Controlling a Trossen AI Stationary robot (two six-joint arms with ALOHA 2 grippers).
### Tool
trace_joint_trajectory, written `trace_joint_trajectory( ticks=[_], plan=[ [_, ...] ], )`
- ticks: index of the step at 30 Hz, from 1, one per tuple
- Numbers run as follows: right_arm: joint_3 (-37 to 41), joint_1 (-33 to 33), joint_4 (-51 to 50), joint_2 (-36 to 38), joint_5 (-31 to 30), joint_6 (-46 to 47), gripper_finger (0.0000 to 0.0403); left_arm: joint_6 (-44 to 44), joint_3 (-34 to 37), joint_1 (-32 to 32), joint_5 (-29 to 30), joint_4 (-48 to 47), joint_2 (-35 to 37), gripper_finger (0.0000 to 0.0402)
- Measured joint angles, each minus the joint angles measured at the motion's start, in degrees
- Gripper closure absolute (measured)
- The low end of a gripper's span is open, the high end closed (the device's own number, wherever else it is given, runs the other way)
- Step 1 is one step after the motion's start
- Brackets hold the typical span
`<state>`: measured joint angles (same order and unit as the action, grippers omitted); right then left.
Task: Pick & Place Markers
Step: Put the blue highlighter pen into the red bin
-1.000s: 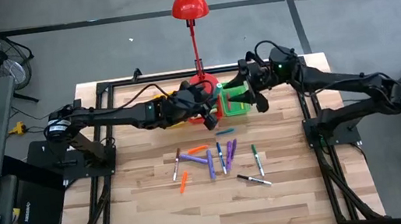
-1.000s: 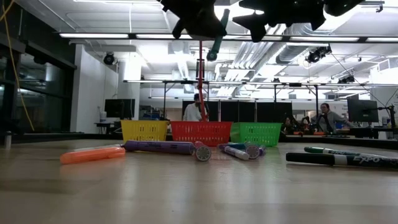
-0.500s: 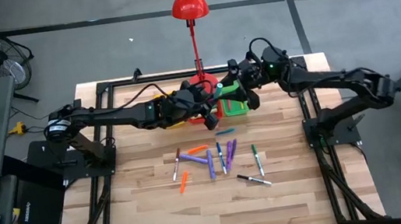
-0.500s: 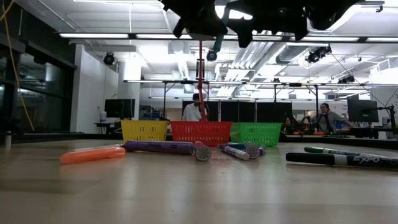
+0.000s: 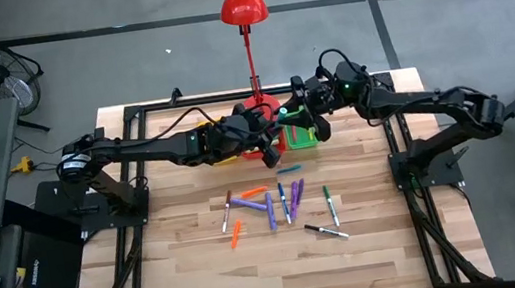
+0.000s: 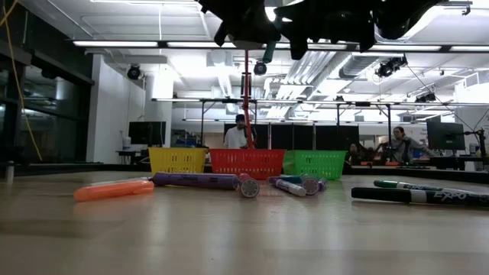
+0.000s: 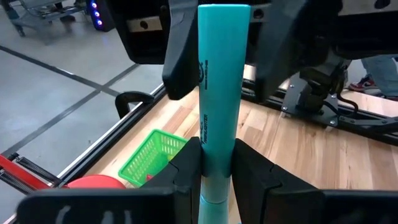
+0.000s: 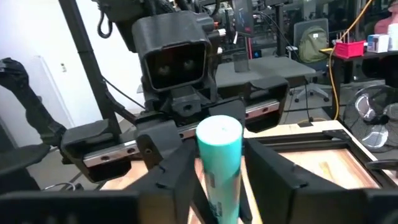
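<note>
teal marker (image 7: 221,99) clamped by left tool (image 7: 216,163), flanked by spread right tool (image 8: 214,163) (handover) | about ten markers (image 5: 281,204) left on worktop (image 5: 195,274), 6 o'clock of bins (image 5: 299,136)

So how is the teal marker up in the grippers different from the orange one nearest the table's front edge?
The teal marker is held in the air, clamped in the left gripper, with the right gripper at its other end. The orange marker lies flat on the table, with no gripper near it. The colours differ too. Both are slim markers.
</note>
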<state>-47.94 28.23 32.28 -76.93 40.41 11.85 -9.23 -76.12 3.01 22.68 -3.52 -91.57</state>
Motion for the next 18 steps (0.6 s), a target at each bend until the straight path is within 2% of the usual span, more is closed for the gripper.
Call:
trace_joint_trajectory(
  ticks=[6, 16, 18],
  plan=[
    [0.0, 0.0, 0.1, 0.0, 0.1, -0.6, 0.0339, -0.5, 0.0, 0.0, -0.6, 0.1, 0.0, 0.0341],
    [0.0, 0.0, 0.1, 0.0, 0.0, -0.2, 0.0339, -0.4, 0.0, 0.0, -0.6, 0.2, 0.0, 0.0341],
    [0.0, 0.0, 0.1, 0.0, 0.1, 0.0, 0.0339, -0.1, 0.0, 0.0, -0.7, 0.2, 0.0, 0.0329]
  ],
)
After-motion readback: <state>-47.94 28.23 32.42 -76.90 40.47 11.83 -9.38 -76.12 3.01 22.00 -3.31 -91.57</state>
